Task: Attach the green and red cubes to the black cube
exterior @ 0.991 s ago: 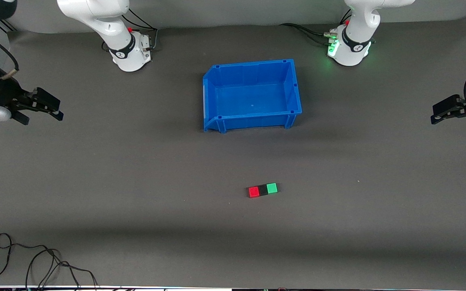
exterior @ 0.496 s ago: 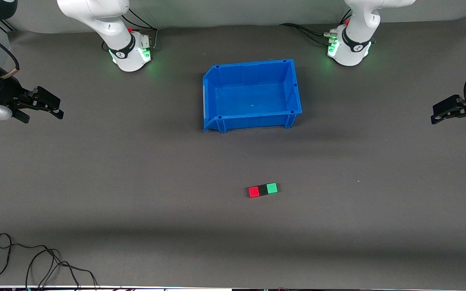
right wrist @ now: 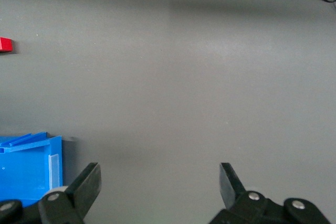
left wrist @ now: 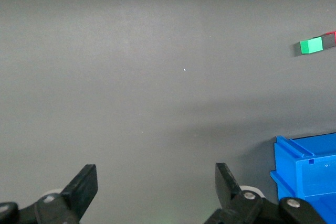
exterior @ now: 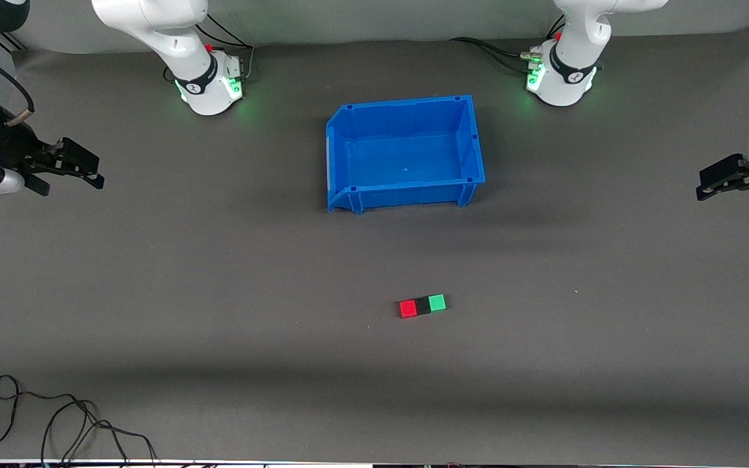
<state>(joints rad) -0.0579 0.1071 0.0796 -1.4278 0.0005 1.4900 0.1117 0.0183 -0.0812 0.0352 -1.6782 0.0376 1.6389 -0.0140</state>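
A dark grey mat covers the whole bench. At the bench corner nearest the front camera on the right arm's end, a loose black cable lies coiled on the mat. Farther in, about midway between the ends, the red cube, black cube and green cube sit touching in one short row, black in the middle, with bare mat all around them. Farther still stands the blue bin, well apart from the row. The left wrist view shows the green cube and only a sliver of red; the right wrist view catches only the red cube. The right gripper hangs at its end's edge with fingers spread; the left gripper waits likewise at the other edge, spread and holding nothing.
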